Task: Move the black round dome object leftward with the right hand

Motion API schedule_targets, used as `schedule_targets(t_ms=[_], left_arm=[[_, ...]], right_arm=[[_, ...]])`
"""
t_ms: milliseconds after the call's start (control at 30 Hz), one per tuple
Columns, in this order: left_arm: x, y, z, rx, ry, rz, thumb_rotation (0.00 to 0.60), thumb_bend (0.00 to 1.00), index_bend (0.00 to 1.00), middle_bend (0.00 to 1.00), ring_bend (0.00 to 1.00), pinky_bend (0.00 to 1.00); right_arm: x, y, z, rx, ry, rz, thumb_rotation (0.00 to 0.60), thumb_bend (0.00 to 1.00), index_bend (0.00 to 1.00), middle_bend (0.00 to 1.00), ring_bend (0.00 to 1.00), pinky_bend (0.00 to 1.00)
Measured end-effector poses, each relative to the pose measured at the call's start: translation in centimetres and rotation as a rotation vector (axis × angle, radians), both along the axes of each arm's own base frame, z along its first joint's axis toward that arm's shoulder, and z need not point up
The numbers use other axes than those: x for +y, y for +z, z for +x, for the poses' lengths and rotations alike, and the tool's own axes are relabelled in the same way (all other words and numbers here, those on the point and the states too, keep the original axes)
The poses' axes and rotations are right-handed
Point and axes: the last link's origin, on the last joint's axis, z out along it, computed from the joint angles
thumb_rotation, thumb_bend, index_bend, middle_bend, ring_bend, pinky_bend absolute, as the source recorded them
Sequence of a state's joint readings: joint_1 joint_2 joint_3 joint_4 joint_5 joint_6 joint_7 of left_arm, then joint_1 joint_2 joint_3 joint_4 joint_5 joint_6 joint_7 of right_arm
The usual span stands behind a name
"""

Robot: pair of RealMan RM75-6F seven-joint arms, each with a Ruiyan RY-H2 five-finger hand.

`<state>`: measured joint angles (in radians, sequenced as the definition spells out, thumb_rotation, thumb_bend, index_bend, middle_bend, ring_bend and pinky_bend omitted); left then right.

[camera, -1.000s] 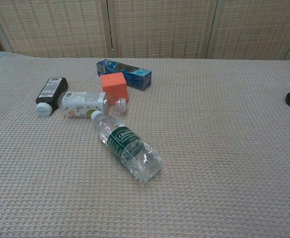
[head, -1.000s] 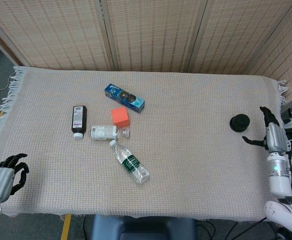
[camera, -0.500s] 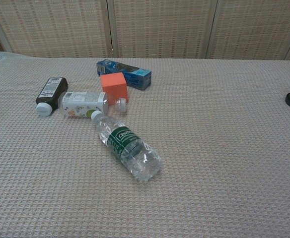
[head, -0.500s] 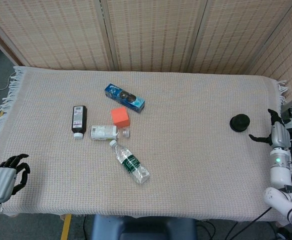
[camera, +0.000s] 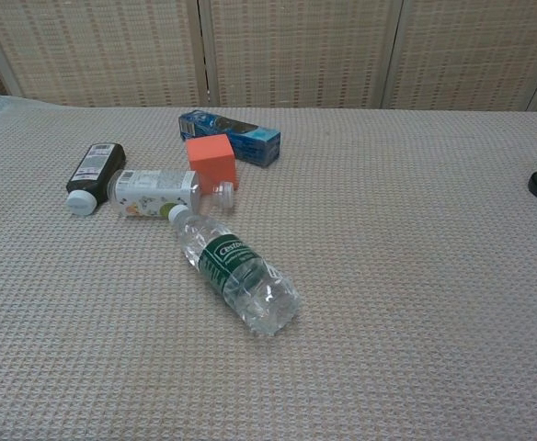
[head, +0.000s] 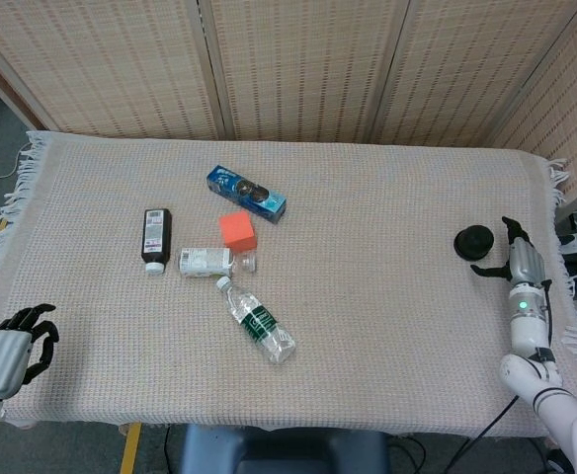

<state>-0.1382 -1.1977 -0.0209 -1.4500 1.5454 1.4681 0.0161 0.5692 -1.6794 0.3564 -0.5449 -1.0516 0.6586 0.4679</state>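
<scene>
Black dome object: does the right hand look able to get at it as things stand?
Probably yes. The right hand sits just right of the black dome object, fingers spread and holding nothing, and only bare cloth lies between them. The bottles and boxes lie far to the left.

Right hand [head: 519, 263] spread, left hand [head: 10, 346] curled

Dome object [head: 473, 242]: right part of the surface [head: 368, 326], well apart from the other things.
Right hand [head: 519, 262]: just right of it.
Left hand [head: 10, 348]: front left corner.
Box [head: 246, 194]: behind the cube [head: 237, 230].
Water bottle [head: 257, 321]: nearest the front.
</scene>
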Motion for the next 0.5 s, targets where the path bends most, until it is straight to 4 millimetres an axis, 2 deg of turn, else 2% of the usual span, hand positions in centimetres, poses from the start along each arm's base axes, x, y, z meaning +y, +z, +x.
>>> schedule_targets(t_ms=[233,500], left_arm=[[0.1,0.0,-0.1,0.001,0.006,-0.003,0.6,0.6,0.58,0.26,0.27,0.47],[0.0,0.2,-0.2,-0.005,0.013,0.005,0.6,0.6,0.58,0.26,0.27,0.47]], right_arm=[[-0.9,-1.1,0.7,-0.016,0.012,-0.005,0.6,0.06,0.0,0.01,0.0,0.15],[-1.4,-1.4,0.6,0.009,0.0,-0.008,0.6,0.06,0.0,0.02,0.0,0.16]])
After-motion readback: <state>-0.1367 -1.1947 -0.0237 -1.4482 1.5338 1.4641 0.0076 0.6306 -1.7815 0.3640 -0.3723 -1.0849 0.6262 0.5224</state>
